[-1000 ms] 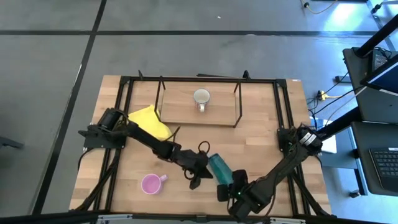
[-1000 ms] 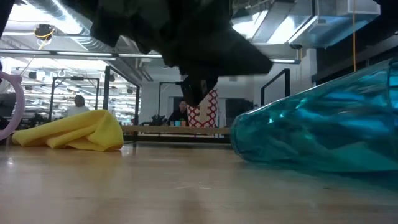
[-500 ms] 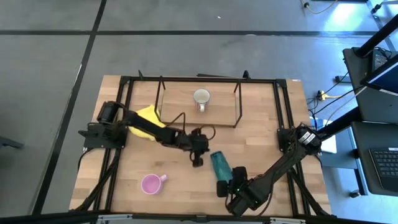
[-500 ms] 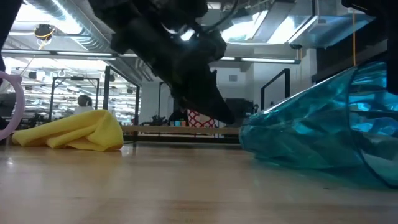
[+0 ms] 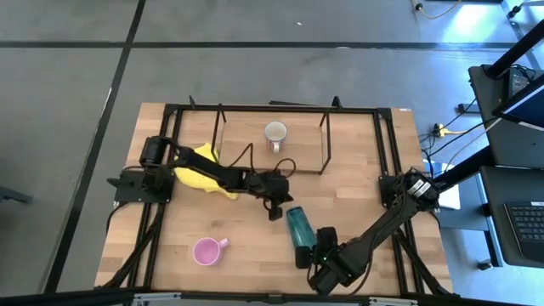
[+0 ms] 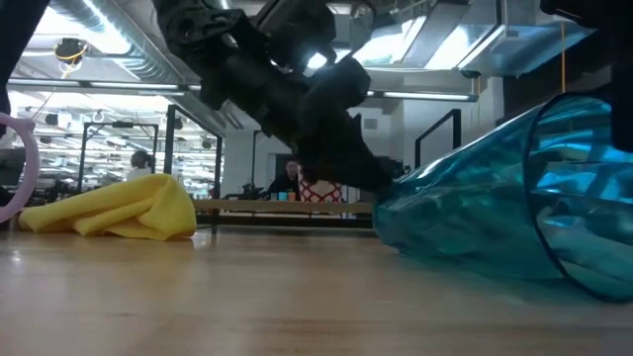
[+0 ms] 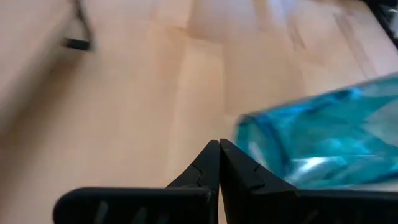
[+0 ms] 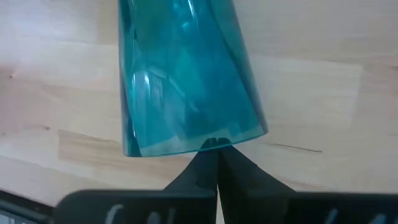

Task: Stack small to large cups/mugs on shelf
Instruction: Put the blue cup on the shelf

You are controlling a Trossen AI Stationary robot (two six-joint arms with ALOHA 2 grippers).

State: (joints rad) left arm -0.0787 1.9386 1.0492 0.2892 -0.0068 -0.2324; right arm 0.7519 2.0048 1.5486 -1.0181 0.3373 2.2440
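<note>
- The teal tumbler lies on its side near the front middle of the counter; it is translucent, handleless and flares toward its open mouth, which faces the right hand.
- The right hand sits just at that mouth, its two fingers pressed together and gripping the tumbler's rim; in the right wrist view the fingertips meet right at the rim of the tumbler.
- The left hand is just beside the tumbler's base end, fingers closed together on nothing.
- The white mug stands upright on the shelf at the back of the counter.
- The pink mug stands near the front left, well apart from the tumbler; the low view cuts it off at the picture's edge.
- A yellow cloth lies partly under the left arm.
- The counter is light wood planks with black rod framing; around it is grey floor.
- The low view shows a lit workshop beyond, with seated people too far off to make out.
</note>
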